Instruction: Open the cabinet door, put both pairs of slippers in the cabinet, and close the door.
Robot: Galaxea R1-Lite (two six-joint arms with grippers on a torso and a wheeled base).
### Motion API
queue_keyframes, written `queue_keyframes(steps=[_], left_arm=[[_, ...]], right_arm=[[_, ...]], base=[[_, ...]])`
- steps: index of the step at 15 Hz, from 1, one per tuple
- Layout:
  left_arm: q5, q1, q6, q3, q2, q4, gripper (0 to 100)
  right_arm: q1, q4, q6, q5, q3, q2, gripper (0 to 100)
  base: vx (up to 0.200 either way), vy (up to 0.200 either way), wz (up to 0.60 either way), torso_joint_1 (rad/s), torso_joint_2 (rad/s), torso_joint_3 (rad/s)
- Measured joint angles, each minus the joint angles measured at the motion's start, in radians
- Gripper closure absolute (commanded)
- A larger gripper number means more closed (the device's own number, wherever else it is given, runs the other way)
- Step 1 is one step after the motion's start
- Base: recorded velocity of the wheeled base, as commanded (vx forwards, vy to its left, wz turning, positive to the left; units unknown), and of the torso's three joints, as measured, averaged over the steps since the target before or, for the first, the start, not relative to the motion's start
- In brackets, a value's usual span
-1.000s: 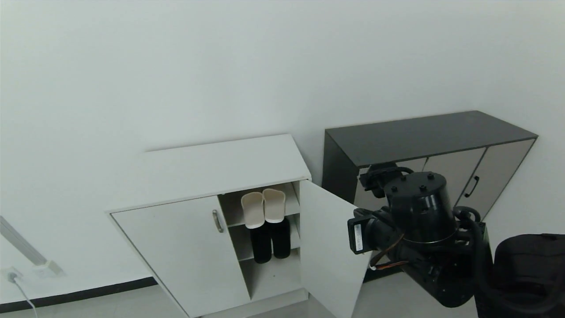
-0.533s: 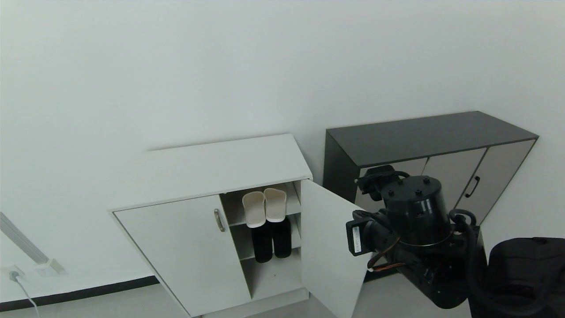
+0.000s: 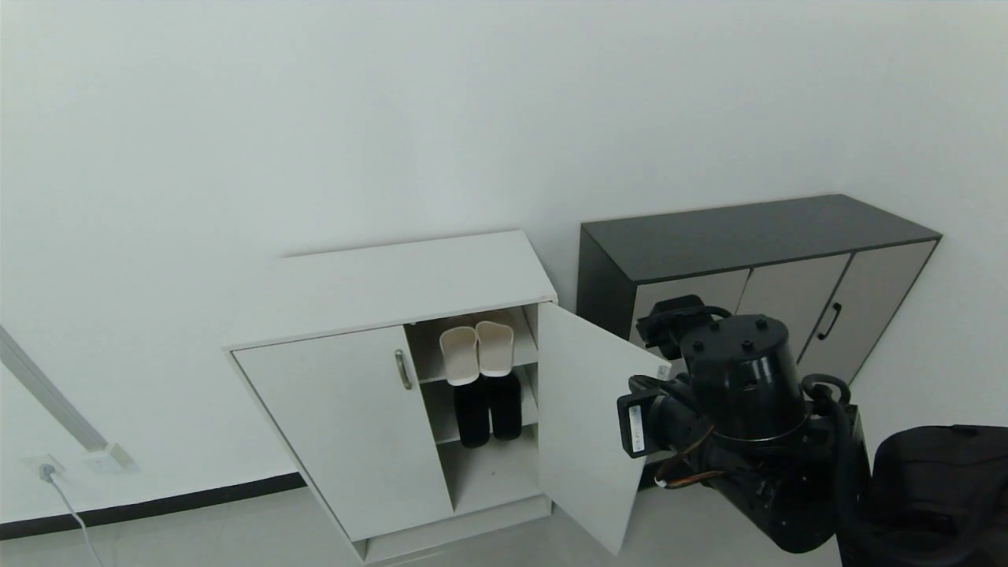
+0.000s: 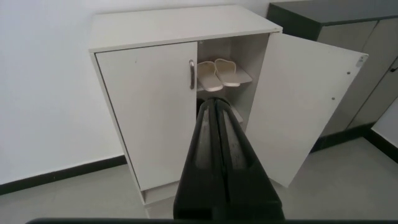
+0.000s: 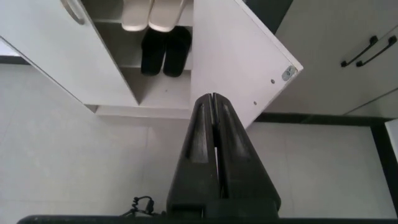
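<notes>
The white cabinet [image 3: 409, 276] stands against the wall with its right door [image 3: 587, 425] swung open and its left door [image 3: 346, 433] closed. A white pair of slippers [image 3: 476, 353] lies on the upper shelf, and a black pair [image 3: 488, 411] sits on the shelf below. My left gripper [image 4: 214, 101] is shut and empty, held in front of the cabinet, with the white slippers [image 4: 221, 73] beyond its tip. My right gripper [image 5: 213, 97] is also shut and empty. It hangs above the floor near the open door [image 5: 236, 68], and both pairs [image 5: 165, 53] show past it.
A dark cabinet [image 3: 756, 236] with grey doors stands right of the white one, close behind the open door. A wall socket with a cable [image 3: 43, 470] is low on the left. Bare grey floor [image 5: 74, 168] lies before the cabinet.
The whole head picture has shifted, so the camera has moved. The door stays open at the same angle and the slippers have not moved.
</notes>
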Motion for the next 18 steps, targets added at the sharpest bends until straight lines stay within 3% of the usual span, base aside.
queue_keyframes(steps=[8, 18], left_arm=[[0.0, 0.0, 0.001, 0.0, 0.0, 0.0, 100], [0.0, 0.0, 0.0, 0.0, 0.0, 0.0, 100]], right_arm=[[-0.06, -0.004, -0.034, 0.03, -0.025, 0.003, 100], [-0.354, -0.004, -0.055, 0.186, -0.319, 0.206, 100]], base=[[0.0, 0.0, 0.0, 0.0, 0.0, 0.0], [0.0, 0.0, 0.0, 0.0, 0.0, 0.0]])
